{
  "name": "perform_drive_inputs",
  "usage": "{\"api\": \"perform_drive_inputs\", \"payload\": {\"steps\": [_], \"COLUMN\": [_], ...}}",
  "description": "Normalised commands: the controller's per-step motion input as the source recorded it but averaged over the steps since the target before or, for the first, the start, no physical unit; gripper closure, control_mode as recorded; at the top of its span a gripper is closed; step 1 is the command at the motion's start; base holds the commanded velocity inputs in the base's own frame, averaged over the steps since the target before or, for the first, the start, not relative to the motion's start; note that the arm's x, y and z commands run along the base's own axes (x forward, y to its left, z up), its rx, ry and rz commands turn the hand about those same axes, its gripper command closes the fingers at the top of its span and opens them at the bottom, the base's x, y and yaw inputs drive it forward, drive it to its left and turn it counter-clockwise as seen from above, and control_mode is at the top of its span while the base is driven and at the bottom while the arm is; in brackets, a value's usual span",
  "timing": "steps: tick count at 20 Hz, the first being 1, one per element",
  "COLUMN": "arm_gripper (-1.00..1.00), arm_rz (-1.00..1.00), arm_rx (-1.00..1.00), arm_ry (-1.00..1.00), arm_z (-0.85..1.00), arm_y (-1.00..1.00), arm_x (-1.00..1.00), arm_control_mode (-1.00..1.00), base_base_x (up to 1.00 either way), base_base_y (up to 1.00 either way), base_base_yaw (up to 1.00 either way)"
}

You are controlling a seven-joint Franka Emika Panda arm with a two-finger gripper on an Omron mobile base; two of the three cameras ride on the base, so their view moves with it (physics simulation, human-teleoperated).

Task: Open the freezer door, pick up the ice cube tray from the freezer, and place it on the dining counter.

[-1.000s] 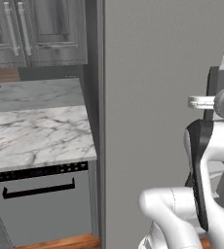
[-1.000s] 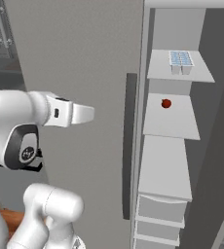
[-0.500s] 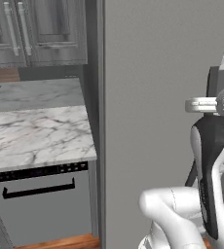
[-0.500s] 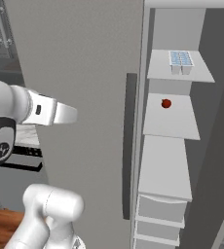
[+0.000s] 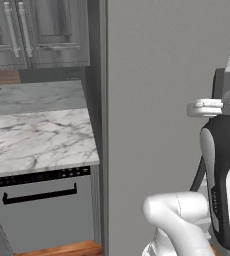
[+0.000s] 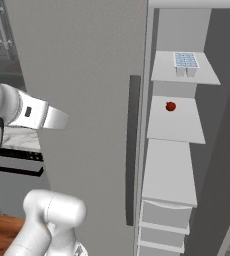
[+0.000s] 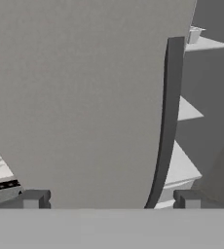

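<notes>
Freezer shelves point(image 6: 174, 122) stood exposed; freezer door point(image 7: 84, 97) swung open. Fingers point(image 7: 109, 198), spread wide and empty, faced its handle point(image 7: 167, 121). Ice cube tray point(image 6: 186, 62) sat on the top shelf beyond, up and right; reaching it likely comes next.

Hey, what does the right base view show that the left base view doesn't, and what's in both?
Right base view alone: the ice cube tray on the top shelf, a small red item on the shelf below, and the door's dark bar handle.

Left base view more fully: the marble worktop, the panelled grey cabinet doors above it.

Both: the open freezer's white shelves, the grey freezer door, the dishwasher front and the robot's white arm.
</notes>
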Motion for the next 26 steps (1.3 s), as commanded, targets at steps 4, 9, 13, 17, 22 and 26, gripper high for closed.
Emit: {"api": "perform_drive_inputs", "payload": {"steps": [4, 9, 13, 17, 22, 26], "arm_gripper": [-1.00, -1.00, -1.00, -1.00, -1.00, -1.00], "arm_rz": [0.04, 0.06, 0.05, 0.05, 0.01, 0.00], "arm_rx": [0.00, 0.00, 0.00, 0.00, 0.00, 0.00], "arm_ry": [0.00, 0.00, 0.00, 0.00, 0.00, 0.00], "arm_z": [-0.12, -0.25, -0.24, -0.08, 0.00, 0.00], "arm_y": [0.02, 0.02, 0.03, 0.07, 0.01, 0.00], "arm_x": [0.00, 0.00, 0.00, 0.00, 0.00, 0.00], "arm_control_mode": [-1.00, -1.00, -1.00, -1.00, 1.00, 1.00], "base_base_x": [0.00, 0.00, 0.00, 0.00, -0.02, -0.26], "base_base_y": [0.00, 0.00, 0.00, 0.00, 0.00, -0.39], "base_base_yaw": [0.00, 0.00, 0.00, 0.00, 0.00, 0.00]}}
